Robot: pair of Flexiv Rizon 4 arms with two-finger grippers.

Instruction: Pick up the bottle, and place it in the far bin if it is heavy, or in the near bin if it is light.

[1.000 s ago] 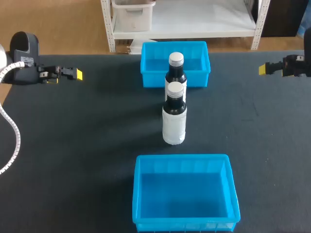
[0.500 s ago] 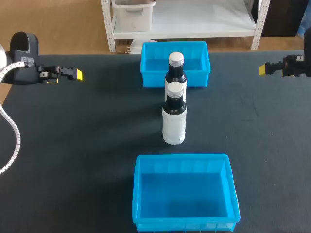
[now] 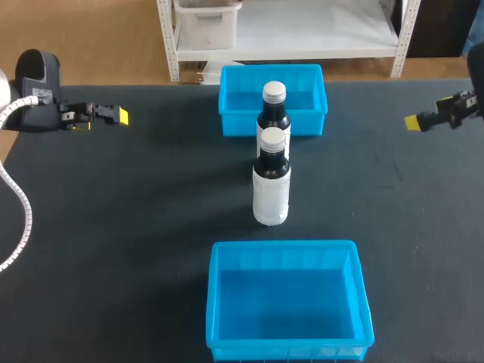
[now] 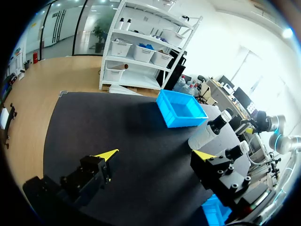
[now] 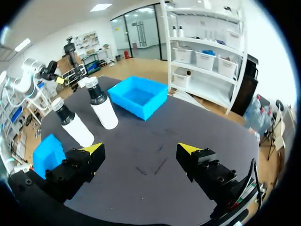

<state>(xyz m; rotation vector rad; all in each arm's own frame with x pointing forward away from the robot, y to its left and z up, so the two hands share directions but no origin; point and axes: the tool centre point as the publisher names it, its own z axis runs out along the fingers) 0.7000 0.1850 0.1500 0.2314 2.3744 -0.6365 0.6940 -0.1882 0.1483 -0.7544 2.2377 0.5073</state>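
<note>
Between far bin [image 3: 235, 121], near bin [image 3: 283, 245] — bottles [image 3: 271, 193] upright.

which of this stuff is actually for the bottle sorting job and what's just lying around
For the job: near bottle, far bottle, far bin, near bin, left gripper and right gripper, both open and holding nothing.
Not part of it: the table they stand on, and the white shelf with its boxes and the other things in the background.
</note>
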